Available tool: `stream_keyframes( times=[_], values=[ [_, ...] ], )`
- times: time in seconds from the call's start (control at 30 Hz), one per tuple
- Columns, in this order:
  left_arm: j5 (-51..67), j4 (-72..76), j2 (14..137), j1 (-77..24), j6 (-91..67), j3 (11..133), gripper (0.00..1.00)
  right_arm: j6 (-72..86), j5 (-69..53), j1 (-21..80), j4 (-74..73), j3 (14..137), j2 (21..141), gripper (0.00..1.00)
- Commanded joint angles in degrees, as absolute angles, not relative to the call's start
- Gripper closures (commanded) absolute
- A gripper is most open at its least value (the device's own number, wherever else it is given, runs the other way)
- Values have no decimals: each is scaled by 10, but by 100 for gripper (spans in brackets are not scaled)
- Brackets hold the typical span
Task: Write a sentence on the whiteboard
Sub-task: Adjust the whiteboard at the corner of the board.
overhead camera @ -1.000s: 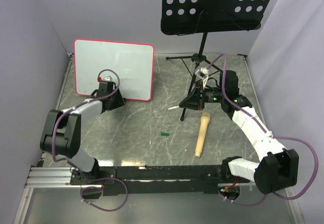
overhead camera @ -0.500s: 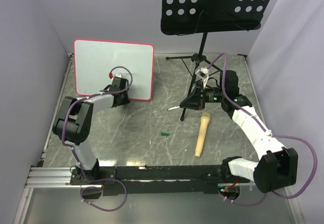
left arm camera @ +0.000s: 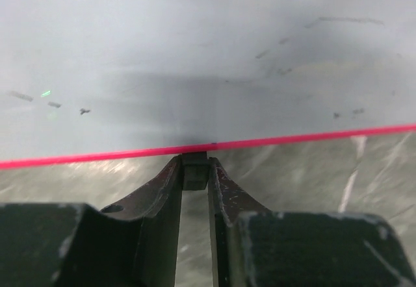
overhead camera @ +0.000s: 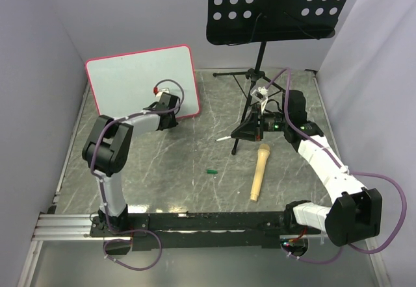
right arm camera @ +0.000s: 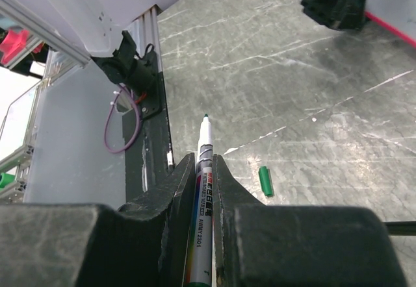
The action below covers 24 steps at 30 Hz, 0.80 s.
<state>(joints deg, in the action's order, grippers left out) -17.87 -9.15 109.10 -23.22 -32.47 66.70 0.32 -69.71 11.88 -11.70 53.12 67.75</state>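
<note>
Toward the back left corner of the table, your whiteboard stands tilted. Your left gripper grips the board's pink lower edge near its right corner, fingers nearly together on the frame. Your right gripper, further right by the foot of the music stand, is clamped on a marker, its bare tip pointing left. A green cap lies nearer the front edge, near a wooden stick
</note>
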Motion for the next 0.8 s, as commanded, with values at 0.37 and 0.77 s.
stream_keyframes(
  times=[0.37,0.77],
  values=[
    [-142,-112,1143,-260,-359,759,71,-15,-718,101,-113,548,683,100],
    [-122,-135,1036,-260,-349,744,50,-14,-720,102,-112,548,684,100]
  ],
)
